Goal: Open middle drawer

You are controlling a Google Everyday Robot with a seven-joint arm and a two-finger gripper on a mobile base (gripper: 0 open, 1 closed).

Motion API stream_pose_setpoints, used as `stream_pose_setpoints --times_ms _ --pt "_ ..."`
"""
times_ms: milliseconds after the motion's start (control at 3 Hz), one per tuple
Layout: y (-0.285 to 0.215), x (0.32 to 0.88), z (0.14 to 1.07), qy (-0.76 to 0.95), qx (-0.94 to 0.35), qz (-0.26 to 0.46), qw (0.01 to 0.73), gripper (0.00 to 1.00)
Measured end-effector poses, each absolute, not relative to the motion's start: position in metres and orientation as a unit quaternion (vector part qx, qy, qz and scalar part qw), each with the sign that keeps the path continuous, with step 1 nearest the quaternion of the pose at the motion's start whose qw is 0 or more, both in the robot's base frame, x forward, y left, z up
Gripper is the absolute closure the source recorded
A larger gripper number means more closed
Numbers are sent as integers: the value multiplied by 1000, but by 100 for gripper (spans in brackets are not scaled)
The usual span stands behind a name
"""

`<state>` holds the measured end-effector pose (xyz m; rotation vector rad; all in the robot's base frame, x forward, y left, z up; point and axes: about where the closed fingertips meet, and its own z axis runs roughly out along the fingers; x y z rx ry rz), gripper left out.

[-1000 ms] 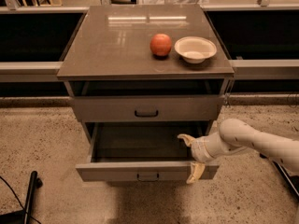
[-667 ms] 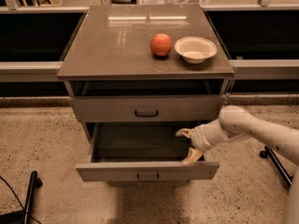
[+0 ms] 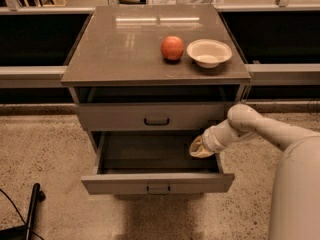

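Observation:
The middle drawer (image 3: 158, 183) is pulled well out of the grey cabinet. Its flat grey front with a small dark loop handle (image 3: 158, 188) faces me, and its dark inside looks empty. My gripper (image 3: 201, 147) hangs over the right rear part of the drawer's inside, just below the drawer above it. The gripper is off the handle and clear of the drawer front. My white arm (image 3: 260, 126) reaches in from the right.
The drawer above (image 3: 156, 116) has its own loop handle and a dark gap over it. On the cabinet top (image 3: 125, 49) stand a red apple (image 3: 172, 47) and a white bowl (image 3: 209, 52). A dark pole (image 3: 31, 209) lies on the speckled floor at the lower left.
My gripper has left the drawer's front right edge and moved back over its right rear part. The drawer stays pulled out.

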<state>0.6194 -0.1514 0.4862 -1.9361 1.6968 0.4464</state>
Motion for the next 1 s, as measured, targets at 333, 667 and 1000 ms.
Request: stream_pose_setpoints --times_ms 333,667,1000 --pt "-148 619 479 637 -711 155 255 100" --pt "-127 589 450 651 -701 147 253 100" --pt "-122 574 419 662 -691 153 245 100"
